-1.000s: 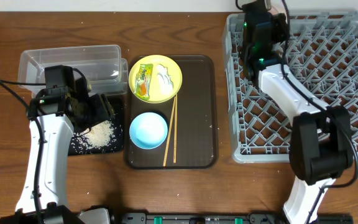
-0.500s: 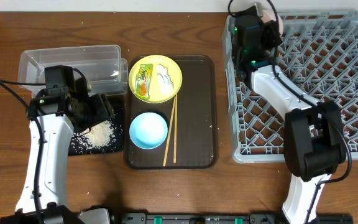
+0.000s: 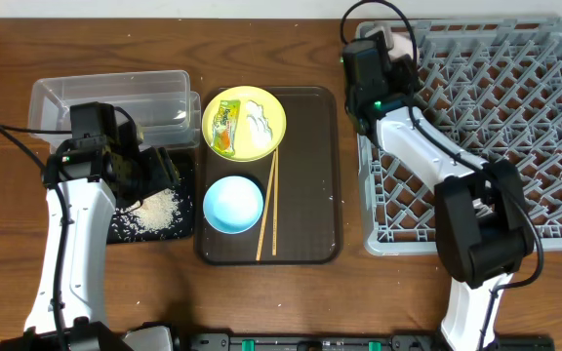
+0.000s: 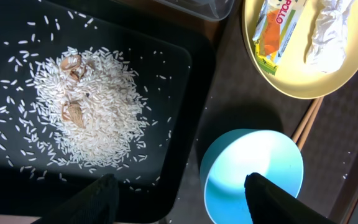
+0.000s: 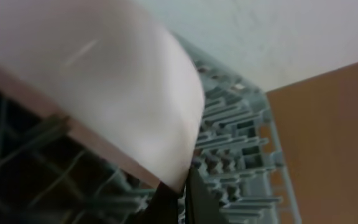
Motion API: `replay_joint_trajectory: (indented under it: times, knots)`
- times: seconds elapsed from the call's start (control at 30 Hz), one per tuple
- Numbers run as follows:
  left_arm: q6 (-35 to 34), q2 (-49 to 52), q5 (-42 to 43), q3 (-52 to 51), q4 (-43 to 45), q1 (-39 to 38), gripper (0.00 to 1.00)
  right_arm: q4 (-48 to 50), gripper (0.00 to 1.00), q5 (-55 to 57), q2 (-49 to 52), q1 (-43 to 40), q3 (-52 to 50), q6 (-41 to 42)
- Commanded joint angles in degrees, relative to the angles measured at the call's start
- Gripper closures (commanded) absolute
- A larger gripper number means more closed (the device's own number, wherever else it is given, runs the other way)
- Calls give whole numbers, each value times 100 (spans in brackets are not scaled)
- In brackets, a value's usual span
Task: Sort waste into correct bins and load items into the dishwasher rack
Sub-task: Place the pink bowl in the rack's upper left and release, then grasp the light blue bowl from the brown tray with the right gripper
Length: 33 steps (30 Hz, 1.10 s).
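Right gripper point(image 5: 180, 190) pinches the pale bowl point(image 5: 104, 81) by its rim, just above the dishwasher rack's point(image 3: 515, 117) far-left corner. Well left of the rack, left gripper point(image 4: 182, 199) hangs part open, empty, with rice grains point(image 4: 86, 118) beneath it.

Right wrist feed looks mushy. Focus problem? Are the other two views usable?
Right wrist: the pale bowl sits too close, blurred and filling the frame; rack behind is soft too. Left wrist: sharp, rice crisp, glare on the blue bowl. Overhead: evenly lit, clear.
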Motion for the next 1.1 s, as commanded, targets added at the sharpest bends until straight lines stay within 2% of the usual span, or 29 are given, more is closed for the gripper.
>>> replay_joint_trajectory:
  times: [0.0, 0.1, 0.17, 0.37, 0.53, 0.57, 0.7, 0.77, 0.87, 1.07]
  knots:
    - [-9, -46, -52, 35, -20, 13, 32, -334, 99, -186, -129, 83, -26, 964]
    - [-9, -46, -52, 35, -20, 13, 32, -719, 96, -551, -385, 114, -26, 1257]
    - [-9, -46, -52, 33, -20, 13, 27, -922, 87, -979, -597, 114, -26, 1276]
    - [-9, -46, -55, 35, -20, 13, 27, -1567, 58, -2651, -1390, 114, -26, 1617]
    - [-9, -46, -111, 35, -70, 15, 27, -1858, 55, -4553, -1794, 212, -26, 2074]
    - [-15, -46, -190, 35, -107, 20, 24, -1915, 55, -4924, -1810, 240, -26, 2142]
    - [-339, -52, -1141, 35, -420, 68, 21, -2234, 53, -6194, -1722, 442, -26, 2430]
    - [-717, -52, -1565, 35, -603, 162, 21, -2402, 51, -6454, -1626, 586, -28, 2430]
    - [-1008, -52, -1617, 35, -680, 339, 18, -2603, 49, -6616, -1399, 918, -33, 2428]
    - [-1126, -52, -1615, 35, -684, 452, 16, -2780, 49, -6658, -881, 1596, -33, 2568]
